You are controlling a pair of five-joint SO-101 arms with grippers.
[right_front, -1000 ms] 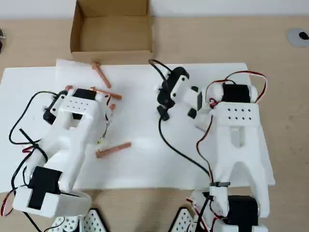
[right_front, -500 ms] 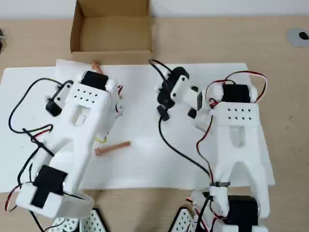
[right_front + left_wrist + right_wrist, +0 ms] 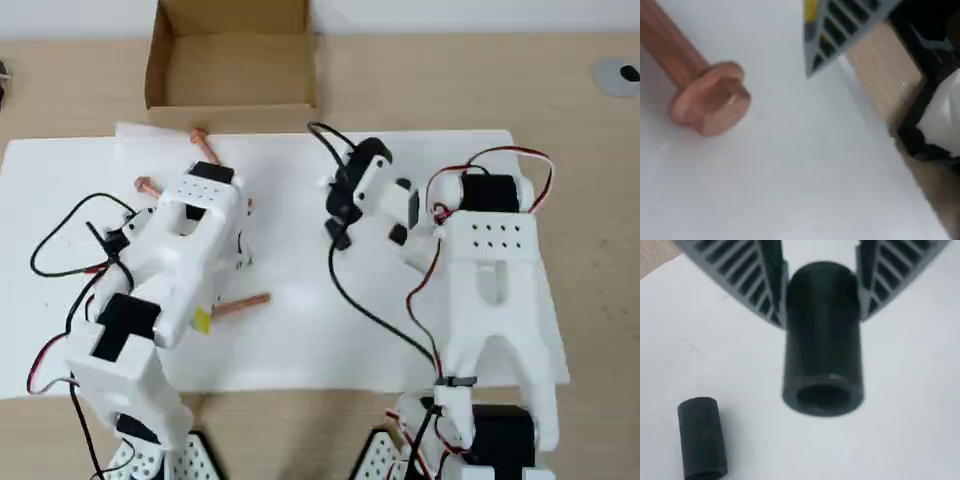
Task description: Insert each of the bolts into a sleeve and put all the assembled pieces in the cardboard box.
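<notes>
Copper bolts lie on the white sheet: one (image 3: 203,142) near the cardboard box (image 3: 232,70), one (image 3: 146,185) left of my left arm, one (image 3: 243,301) beside the left gripper (image 3: 203,322). That gripper is open and holds nothing. Its yellow-taped finger (image 3: 840,35) hangs just above the sheet, close to the bolt's head (image 3: 710,104). My right gripper (image 3: 822,315) is shut on a black sleeve (image 3: 822,365), held above the sheet mid-table (image 3: 342,203). A second black sleeve (image 3: 702,437) lies loose just below it (image 3: 339,239).
The white sheet (image 3: 300,340) covers the middle of the wooden table. The open box stands past its far edge. Black cables trail from both arms across the sheet. Both arm bases stand at the near edge.
My left arm has brought its gripper down next to the front bolt. The bolt on the left has come out from under it. The right arm has not moved.
</notes>
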